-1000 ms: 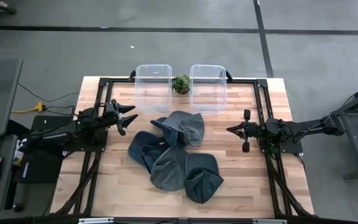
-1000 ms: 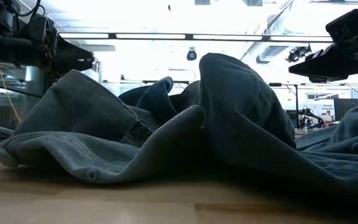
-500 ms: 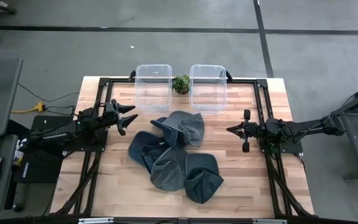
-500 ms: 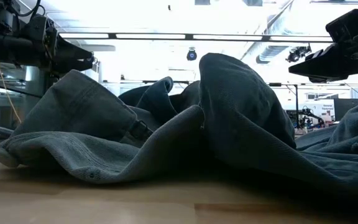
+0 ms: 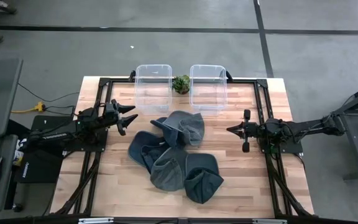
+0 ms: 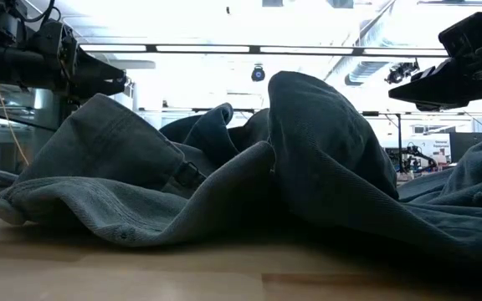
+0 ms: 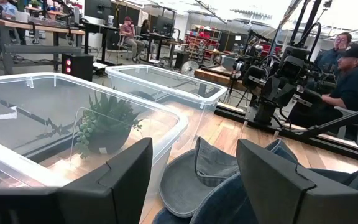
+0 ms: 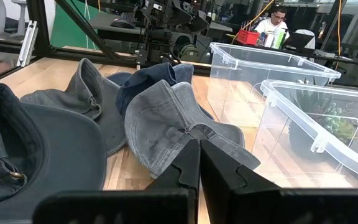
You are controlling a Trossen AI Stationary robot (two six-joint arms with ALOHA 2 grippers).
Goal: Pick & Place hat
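Several grey-blue denim hats [image 5: 176,155] lie in an overlapping pile on the middle of the wooden table; the low view shows the hats [image 6: 249,180] close up. My left gripper [image 5: 129,116] hovers open at the table's left, above the surface, pointing at the pile; its fingers frame the hats [image 7: 229,180] and the bins. My right gripper [image 5: 230,130] is shut, level at the table's right, pointing at the hats [image 8: 166,124]. Neither touches a hat.
Two clear plastic bins [image 5: 153,84] [image 5: 209,86] stand at the table's far edge with a small green plant [image 5: 181,83] between them. A black frame [image 5: 102,112] borders the table. People sit in the room beyond, in the wrist views.
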